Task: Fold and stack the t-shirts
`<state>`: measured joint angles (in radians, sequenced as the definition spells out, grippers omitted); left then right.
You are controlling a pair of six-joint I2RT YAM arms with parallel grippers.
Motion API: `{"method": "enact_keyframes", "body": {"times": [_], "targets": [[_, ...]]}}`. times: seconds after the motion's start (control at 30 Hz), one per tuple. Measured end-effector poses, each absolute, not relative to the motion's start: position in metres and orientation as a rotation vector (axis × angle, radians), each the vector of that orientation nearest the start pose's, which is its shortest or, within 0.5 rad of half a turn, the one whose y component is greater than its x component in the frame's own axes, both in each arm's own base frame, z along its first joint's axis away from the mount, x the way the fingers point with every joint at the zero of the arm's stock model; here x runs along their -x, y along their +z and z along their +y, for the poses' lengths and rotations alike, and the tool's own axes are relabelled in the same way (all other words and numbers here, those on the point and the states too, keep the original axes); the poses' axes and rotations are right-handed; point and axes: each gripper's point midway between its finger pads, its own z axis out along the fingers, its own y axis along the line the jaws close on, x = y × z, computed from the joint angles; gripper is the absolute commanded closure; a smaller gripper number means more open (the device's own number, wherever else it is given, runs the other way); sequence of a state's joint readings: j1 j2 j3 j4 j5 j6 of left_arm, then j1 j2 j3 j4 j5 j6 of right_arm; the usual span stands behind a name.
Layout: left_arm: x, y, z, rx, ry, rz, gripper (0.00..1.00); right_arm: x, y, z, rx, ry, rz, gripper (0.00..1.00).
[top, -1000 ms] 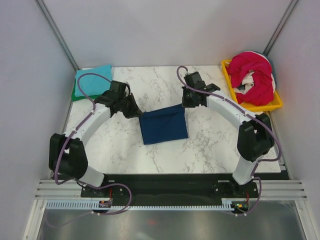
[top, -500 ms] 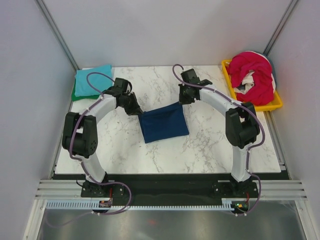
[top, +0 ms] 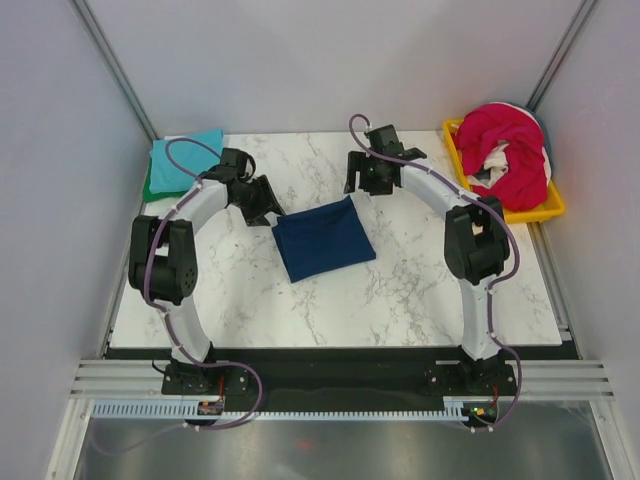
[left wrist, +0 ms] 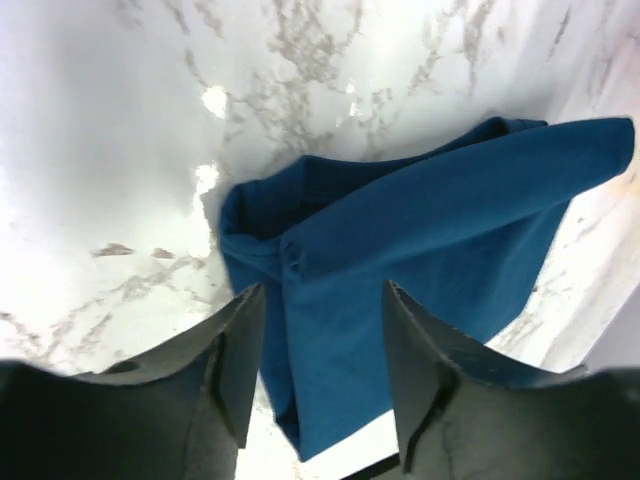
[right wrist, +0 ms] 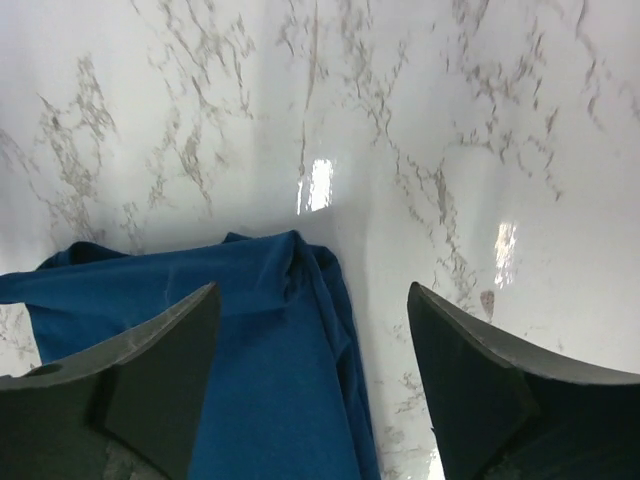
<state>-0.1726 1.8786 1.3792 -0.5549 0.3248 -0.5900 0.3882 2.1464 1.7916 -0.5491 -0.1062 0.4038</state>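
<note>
I note left gripper (left wrist: pixel 322 295) partly open, right gripper (right wrist: pixel 312 290) wide, both empty. Corners of the folded navy t-shirt (top: pixel 322 240) lie just ahead of each, presumably so the fold rests flat.

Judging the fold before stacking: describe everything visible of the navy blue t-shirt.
The navy blue t-shirt is soft, plain cloth folded into a rough rectangle. It lies flat in the middle of the marble table, turned slightly askew. Its far corners are bunched, with layered edges showing. No print is visible. The left gripper and right gripper hang open over those corners, and neither clamps the cloth. Nothing else touches it.
</note>
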Motion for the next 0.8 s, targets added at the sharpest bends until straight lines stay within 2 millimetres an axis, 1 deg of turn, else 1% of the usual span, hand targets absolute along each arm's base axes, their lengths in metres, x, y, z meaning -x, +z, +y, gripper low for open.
{"method": "enact_keyframes", "body": {"times": [0.03, 0.07, 0.1, 0.13, 0.17, 0.2, 0.23, 0.27, 0.33, 0.37, 0.4, 0.43, 0.5, 0.53, 0.57, 0.63, 0.67, 0.73, 0.8], "targets": [[-0.409, 0.080, -0.147, 0.452, -0.663, 2.670, 0.22, -0.488, 0.093, 0.235, 0.031, 0.465, 2.511, 0.16], [-0.408, 0.079, -0.142, 0.454, -0.628, 2.673, 0.15, -0.493, 0.100, 0.234, 0.031, 0.470, 2.487, 0.15], [-0.408, 0.080, -0.137, 0.454, -0.586, 2.674, 0.10, -0.495, 0.104, 0.233, 0.033, 0.470, 2.475, 0.15], [-0.406, 0.082, -0.131, 0.452, -0.537, 2.671, 0.07, -0.495, 0.109, 0.231, 0.036, 0.470, 2.466, 0.15], [-0.405, 0.087, -0.126, 0.443, -0.476, 2.658, 0.08, -0.494, 0.113, 0.229, 0.037, 0.470, 2.455, 0.15], [-0.403, 0.095, -0.125, 0.422, -0.434, 2.642, 0.09, -0.491, 0.119, 0.227, 0.044, 0.473, 2.440, 0.16], [-0.402, 0.107, -0.128, 0.390, -0.402, 2.617, 0.13, -0.484, 0.126, 0.225, 0.050, 0.482, 2.431, 0.16], [-0.400, 0.122, -0.133, 0.351, -0.384, 2.581, 0.16, -0.477, 0.132, 0.223, 0.056, 0.503, 2.413, 0.17], [-0.392, 0.155, -0.155, 0.250, -0.409, 2.507, 0.24, -0.455, 0.147, 0.220, 0.072, 0.560, 2.385, 0.25], [-0.385, 0.171, -0.168, 0.198, -0.443, 2.471, 0.28, -0.447, 0.153, 0.223, 0.080, 0.605, 2.361, 0.32], [-0.380, 0.184, -0.183, 0.146, -0.489, 2.430, 0.31, -0.435, 0.161, 0.227, 0.095, 0.667, 2.330, 0.48], [-0.372, 0.193, -0.199, 0.093, -0.544, 2.394, 0.35, -0.423, 0.165, 0.231, 0.110, 0.736, 2.309, 0.59], [-0.354, 0.197, -0.225, 0.012, -0.650, 2.365, 0.41, -0.404, 0.169, 0.248, 0.140, 0.914, 2.259, 0.86], [-0.345, 0.193, -0.239, -0.024, -0.721, 2.354, 0.44, -0.396, 0.166, 0.258, 0.156, 0.999, 2.249, 0.90], [-0.336, 0.183, -0.249, -0.043, -0.773, 2.364, 0.45, -0.389, 0.158, 0.266, 0.166, 1.077, 2.252, 0.93], [-0.323, 0.154, -0.264, -0.060, -0.853, 2.418, 0.47, -0.374, 0.132, 0.280, 0.186, 1.198, 2.291, 0.97], [-0.318, 0.137, -0.271, -0.060, -0.878, 2.452, 0.48, -0.367, 0.120, 0.284, 0.186, 1.237, 2.318, 0.98], [-0.308, 0.104, -0.279, -0.052, -0.916, 2.515, 0.50, -0.351, 0.089, 0.289, 0.186, 1.316, 2.390, 1.00], [-0.300, 0.076, -0.282, -0.031, -0.940, 2.572, 0.52, -0.338, 0.061, 0.291, 0.176, 1.361, 2.460, 1.00]]}}
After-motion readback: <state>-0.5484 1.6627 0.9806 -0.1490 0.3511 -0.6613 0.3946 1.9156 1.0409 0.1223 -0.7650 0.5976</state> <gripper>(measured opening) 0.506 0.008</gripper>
